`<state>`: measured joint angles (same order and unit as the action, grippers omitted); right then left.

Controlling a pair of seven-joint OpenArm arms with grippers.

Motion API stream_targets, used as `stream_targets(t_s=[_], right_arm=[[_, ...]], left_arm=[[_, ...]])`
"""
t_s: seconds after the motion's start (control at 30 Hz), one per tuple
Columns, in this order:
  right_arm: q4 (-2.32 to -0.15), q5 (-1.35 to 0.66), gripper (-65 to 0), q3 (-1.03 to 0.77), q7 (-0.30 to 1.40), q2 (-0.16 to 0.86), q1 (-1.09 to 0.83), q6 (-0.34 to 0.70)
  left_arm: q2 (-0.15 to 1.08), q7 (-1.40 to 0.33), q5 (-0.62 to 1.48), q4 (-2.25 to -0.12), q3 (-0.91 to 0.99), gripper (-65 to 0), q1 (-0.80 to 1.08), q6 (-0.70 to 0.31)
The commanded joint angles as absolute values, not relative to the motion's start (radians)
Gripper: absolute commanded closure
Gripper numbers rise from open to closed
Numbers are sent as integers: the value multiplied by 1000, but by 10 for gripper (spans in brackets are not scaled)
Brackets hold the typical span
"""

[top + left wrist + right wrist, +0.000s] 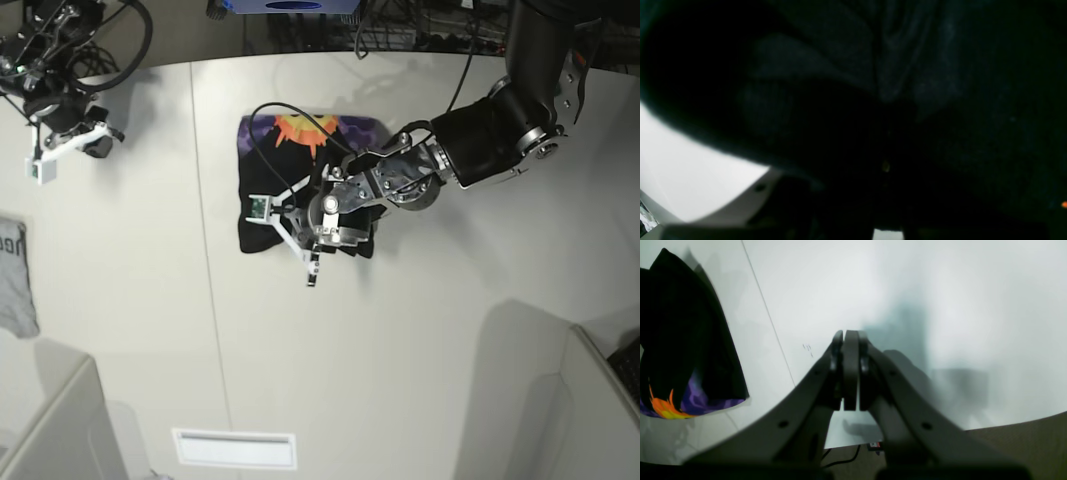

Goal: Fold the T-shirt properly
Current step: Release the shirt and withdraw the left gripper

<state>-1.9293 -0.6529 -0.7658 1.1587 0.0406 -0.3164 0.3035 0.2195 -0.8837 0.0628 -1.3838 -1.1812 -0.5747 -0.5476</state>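
Black cloth is filling nearly everything we are seeing from our left wrist, so our left gripper (318, 258) is sitting right on the T-shirt (300, 190); whether its jaws are pinching a fold or merely pressing on it, we cannot tell. From above, that gripper is working at the shirt's six o'clock edge.

Our right gripper (850, 340) is hanging with its jaws pressed together on nothing, over bare white table (940, 290), well apart from the shirt, which is lying at its three o'clock (683, 340).

We are judging the fold as far along: the shirt is already a compact rectangle near the table's middle, sun print showing at twelve o'clock. What seems left is tidying or a last fold of the lower edge.

Open table is lying all around the bundle, widest toward six and three o'clock. A small grey cloth (14, 275) is resting at the far nine o'clock edge, clear of our work.
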Motion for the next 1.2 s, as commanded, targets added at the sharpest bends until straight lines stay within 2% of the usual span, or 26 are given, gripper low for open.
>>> stream_targets(t_s=[0.0, 0.1, 0.27, 0.37, 0.47, 0.53, 0.77, 0.9, 0.93, 0.97, 1.0, 1.1, 1.17], right_arm=[[-1945, -667, 0, -768, 1142, 53, -318, 303], [-1945, -667, 0, -768, 1142, 53, -318, 303], [-1945, -667, 0, -768, 1147, 53, -317, 303], [-1945, -667, 0, -768, 1148, 53, -317, 303], [-1945, -667, 0, -768, 1150, 53, -317, 303], [-1945, -667, 0, -768, 1150, 53, -317, 303], [-1945, -665, 0, -774, 1150, 53, -325, 303], [-1956, -665, 0, -777, 1142, 59, -354, 303], [-1956, -665, 0, -777, 1141, 62, -366, 303], [-1965, -665, 0, -779, 1130, 65, -380, 305], [-1977, -665, 0, -780, 1110, 74, -407, 305], [-2006, -667, 0, -779, 1032, 82, -489, 308], [-2011, -667, 0, -779, 967, 84, -555, 308]], left_arm=[[228, -924, 90, -1380, -1185, 0, -595, -575], [228, -954, 91, -1380, -1184, 0, -615, -575], [226, -958, 94, -1382, -1185, -318, -653, -576], [226, -957, 94, -1391, -1184, -464, -670, -576], [226, -958, 94, -1435, -1184, -548, -691, -576], [226, -960, 94, -1486, -1176, -569, -719, -576], [228, -990, 108, -1679, -825, -564, -687, -576], [237, -992, 223, -1836, -596, -558, -593, -576], [246, -992, 254, -1870, -530, -532, -558, -576], [269, -992, 288, -1906, -456, -469, -506, -576], [288, -992, 318, -1940, -383, -372, -447, -576], [317, -992, 380, -1998, -205, 0, -289, -576], [335, -990, 404, -2009, -91, 0, -177, -573]])
